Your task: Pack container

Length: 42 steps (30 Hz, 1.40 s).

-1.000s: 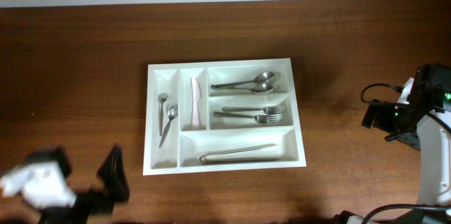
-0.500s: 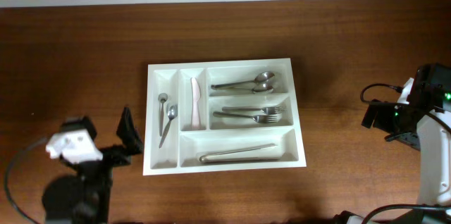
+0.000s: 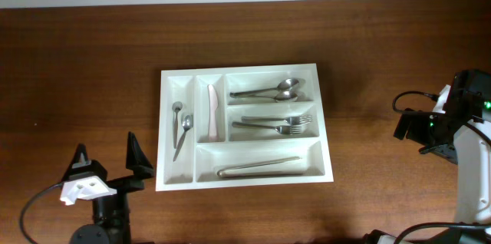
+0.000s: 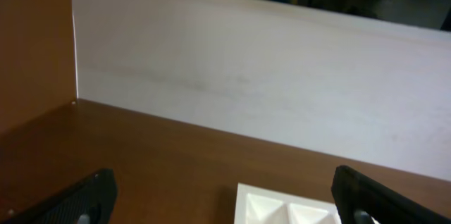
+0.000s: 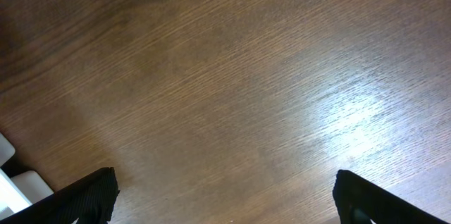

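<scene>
Change, left arm: half a second ago the left hand (image 3: 107, 156) was in the air left of the container; now it stands apart from it, lower but still well above the bench (image 3: 77, 60), off the near-left corner, fingers (image 3: 136, 152) pointing toward the far side.
Change, a second back: the same arm was a blur at the lower-left edge of the overhead view; now it is sharp.
Change, right arm: none visible; it sits at the right edge as before.
Change, contents: nothing in the tray has shifted.
Container: white five-compartment container (image 3: 261, 67), flat on the bench centre.
Top wide slot: large spoons (image 3: 272, 90).
Middle wide slot: forks (image 3: 276, 125).
Bottom wide slot: tongs (image 3: 257, 169).
Narrow slots: small spoons (image 3: 180, 125) in the left one, white knife (image 3: 212, 112) in the right one.
Left hand state: released, fingers spread wide, nothing between them.
Right hand state: right hand (image 5: 222, 178) released, fingers wide over bare wood, holding nothing.
Cut off, left wrist view: only one corner of the container shows at the bottom edge, below a pale wall (image 4: 246, 90).
Cut off, overhead: the right arm's lower part runs out of frame; its hand is hard to pick out among the dark parts.
Hard to make out: a white shape (image 5: 10, 175) at the right wrist view's lower-left corner, possibly part of the arm's own mount.
</scene>
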Tool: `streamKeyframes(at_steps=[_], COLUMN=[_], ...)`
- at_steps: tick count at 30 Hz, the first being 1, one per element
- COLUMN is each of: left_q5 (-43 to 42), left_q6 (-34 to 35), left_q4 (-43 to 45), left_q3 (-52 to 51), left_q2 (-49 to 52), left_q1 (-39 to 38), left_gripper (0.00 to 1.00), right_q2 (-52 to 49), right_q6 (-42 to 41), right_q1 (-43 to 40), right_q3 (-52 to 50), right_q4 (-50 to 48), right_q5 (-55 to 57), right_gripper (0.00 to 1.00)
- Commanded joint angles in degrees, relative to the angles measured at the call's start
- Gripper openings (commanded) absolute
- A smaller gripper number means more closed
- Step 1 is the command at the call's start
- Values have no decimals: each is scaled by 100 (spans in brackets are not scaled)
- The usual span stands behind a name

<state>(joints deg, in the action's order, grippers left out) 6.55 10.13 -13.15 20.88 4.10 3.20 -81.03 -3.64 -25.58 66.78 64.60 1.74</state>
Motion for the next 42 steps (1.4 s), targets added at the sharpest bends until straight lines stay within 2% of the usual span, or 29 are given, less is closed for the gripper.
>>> streamKeyframes(at_steps=[1,8,14,28,33,42], left_q5=[-57,-232,-817,-876,-894,-894], left_q6=[-74,-87,-999,-1001,-999,-1158], left_q4=[160,422,568,765,1123,859], left_q3=[-393,-883,-1143,-1692,-2055,-2039], left_q2=[-256,-380,-380,-380,-380,-378], left_q1=[33,33,33,33,33,35], left_gripper=[99,99,99,99,99,99], right_q2=[-20,-20,-20,-20,-20,-20], right_q6=[24,24,24,24,24,24], right_q1=[-31,-31,-31,-31,-31,-31], right_q3=[11,11,11,11,11,11], right_q4=[-15,-15,-15,-15,-15,-15], right_q5=[90,92,90,90,90,92], right_gripper=[99,99,99,99,99,99])
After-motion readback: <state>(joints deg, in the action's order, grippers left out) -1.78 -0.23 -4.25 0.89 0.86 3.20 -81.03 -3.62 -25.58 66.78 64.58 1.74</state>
